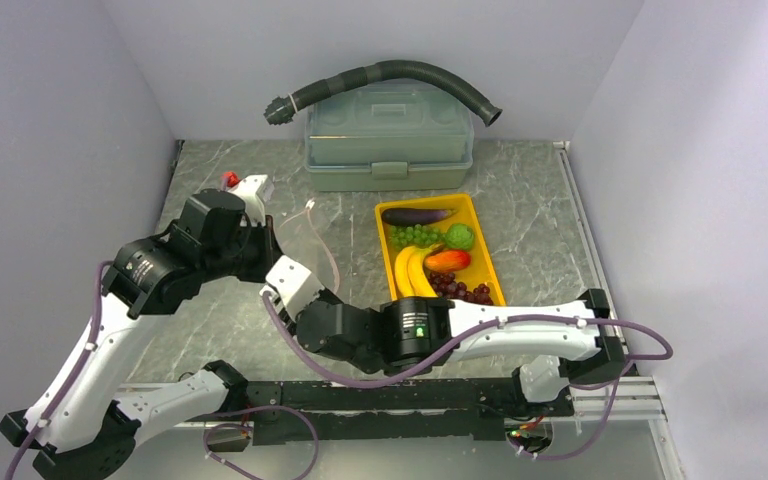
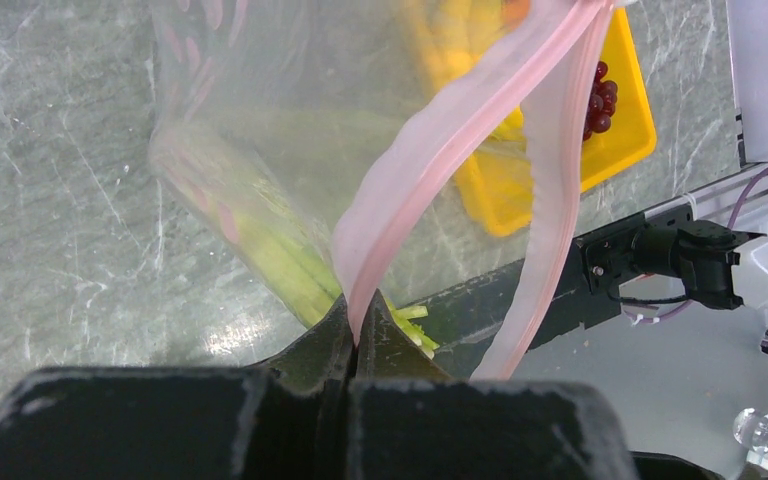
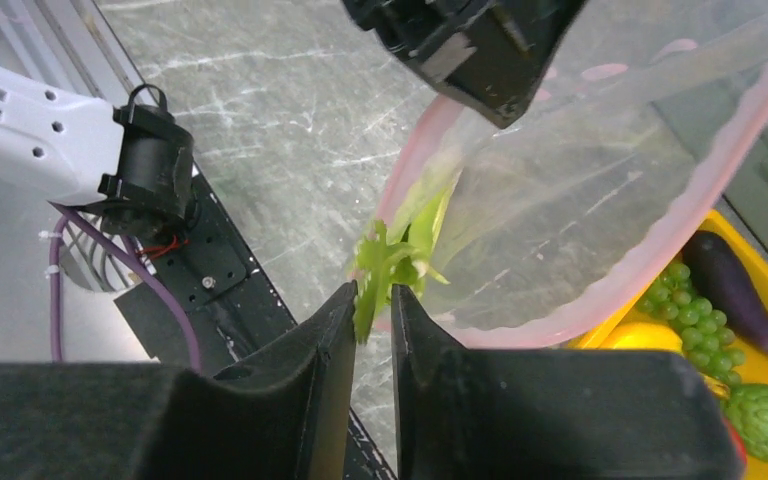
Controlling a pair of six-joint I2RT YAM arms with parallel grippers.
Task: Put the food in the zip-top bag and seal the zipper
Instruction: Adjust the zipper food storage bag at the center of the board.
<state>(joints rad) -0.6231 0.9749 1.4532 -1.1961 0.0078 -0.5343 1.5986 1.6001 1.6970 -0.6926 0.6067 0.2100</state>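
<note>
Left fingers (image 2: 352,338): clamped tight on zipper (image 2: 430,140), at one edge of zip-top bag (image 2: 260,120). Bag mouth gapes in wide loop above bench (image 1: 530,200).

Right fingers (image 3: 372,298): narrow gap, closing on green leaf tips of leek (image 3: 405,235) at bag mouth. Leek stalk lies inside bag.

Yellow tray (image 1: 489,255): just beside bag, holding eggplant (image 1: 415,215), green grapes (image 1: 412,236), bananas (image 1: 410,272), dark grapes (image 1: 460,290).

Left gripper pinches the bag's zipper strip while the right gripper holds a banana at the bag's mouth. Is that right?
No: the right gripper is closing on the leek's green leaves, not a banana, as the right wrist view shows. The left gripper does pinch the zipper strip.
</note>
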